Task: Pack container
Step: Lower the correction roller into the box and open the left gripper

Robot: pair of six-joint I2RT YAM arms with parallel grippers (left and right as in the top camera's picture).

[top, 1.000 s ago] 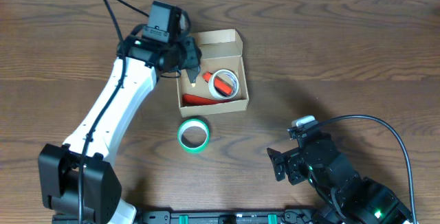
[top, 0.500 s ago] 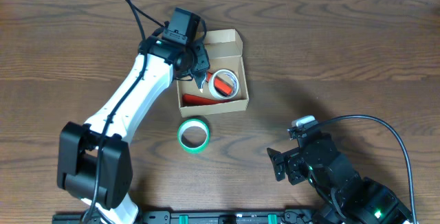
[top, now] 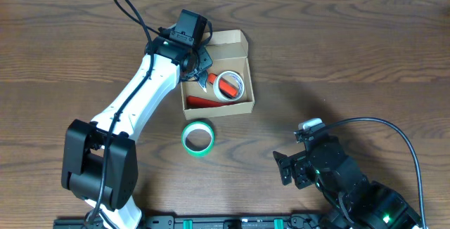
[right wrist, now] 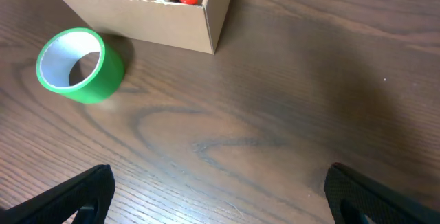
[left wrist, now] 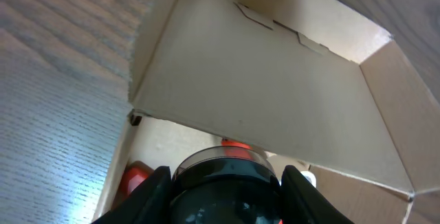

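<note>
We see the container (top: 216, 74), a small tan cardboard box with matte walls and squared corners, sitting on the dark, wood-grained tabletop (top: 337, 60) toward the far middle. Its flap lid (top: 226, 41) is open and folded away from the arms. Inside lies a white tape roll (top: 232, 85) with a red piece (top: 226, 86) across its hole, and another flat red item (top: 200, 102) rests along the near wall.

The left gripper (left wrist: 227, 183) hangs over the box's left side. Its jaws are closed narrowly on a dark round object (left wrist: 225, 168) with a glossy rim, and we cannot tell what this is.

A green tape roll (top: 198, 138), smooth with a pale inner core, lies flat on the tabletop just beside the container's near wall, without touching it.

The right gripper (right wrist: 218, 183) is well apart from the box at the near right, its jaws spread wide over bare wood with nothing between them.
</note>
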